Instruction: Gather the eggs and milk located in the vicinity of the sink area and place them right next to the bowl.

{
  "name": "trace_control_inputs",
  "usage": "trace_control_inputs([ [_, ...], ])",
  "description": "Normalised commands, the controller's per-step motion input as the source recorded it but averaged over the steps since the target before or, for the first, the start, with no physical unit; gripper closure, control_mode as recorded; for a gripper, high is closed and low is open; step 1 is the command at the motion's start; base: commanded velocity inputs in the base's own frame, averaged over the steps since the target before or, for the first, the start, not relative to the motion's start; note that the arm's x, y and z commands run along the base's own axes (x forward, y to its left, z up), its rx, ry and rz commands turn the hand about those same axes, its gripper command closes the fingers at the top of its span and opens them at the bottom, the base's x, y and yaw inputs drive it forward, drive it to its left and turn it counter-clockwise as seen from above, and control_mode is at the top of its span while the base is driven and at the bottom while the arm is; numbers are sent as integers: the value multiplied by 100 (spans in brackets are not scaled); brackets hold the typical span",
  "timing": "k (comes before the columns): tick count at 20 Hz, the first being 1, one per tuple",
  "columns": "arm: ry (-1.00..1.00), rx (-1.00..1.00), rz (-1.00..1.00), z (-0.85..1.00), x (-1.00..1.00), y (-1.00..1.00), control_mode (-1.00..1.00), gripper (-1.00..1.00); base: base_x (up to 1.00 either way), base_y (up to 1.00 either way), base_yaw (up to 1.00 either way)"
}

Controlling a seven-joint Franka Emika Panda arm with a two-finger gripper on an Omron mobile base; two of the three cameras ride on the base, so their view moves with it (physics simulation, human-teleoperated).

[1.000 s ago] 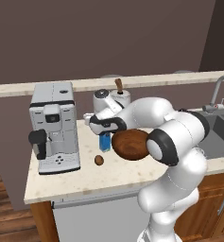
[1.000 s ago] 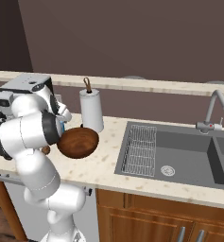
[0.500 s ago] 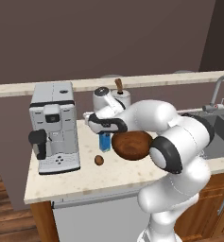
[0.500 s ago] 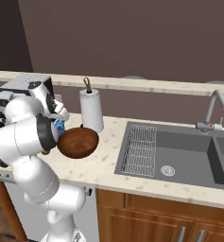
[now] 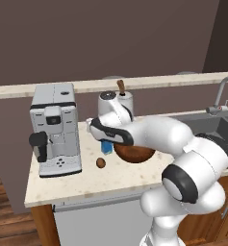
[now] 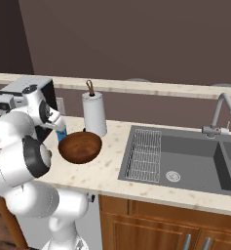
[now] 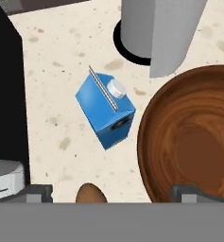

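raised jaws now off milk [image 7: 106, 109]; wooden bowl [image 7: 191, 137] vacant

Domestic kitchen, rendered. Speckled beige stone counter [image 6: 112, 168] over brown wooden cabinet doors [image 6: 151, 229]. Dark grey sunken sink [image 6: 185, 161] with curved silver faucet [image 6: 218, 117], well right of claw [image 5: 102, 135]. Silver-and-black espresso machine [image 5: 54, 129] just left of claw. White paper-towel roll on dark-knobbed stand [image 6: 94, 113] behind claw. Food and kitchenware under claw: small blue gable-top milk carton [image 7: 106, 110], wide dark-brown wooden bowl [image 7: 189, 137], brown egg [image 5: 101, 163]. Dark brown wall, raised ledge behind counter, wood floor [image 5: 5, 221] at lower left.
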Motion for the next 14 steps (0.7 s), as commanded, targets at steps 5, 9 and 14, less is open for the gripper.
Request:
trace_control_inputs([
  [5, 0, 18, 1, -3, -37, 0, -100, -100, 0, 0, 0],
  [9, 0, 5, 1, 0, -15, 7, -100, -100, 0, 0, 0],
  [14, 3, -1, 0, 0, 0, 13, -100, -100, 0, 0, 0],
])
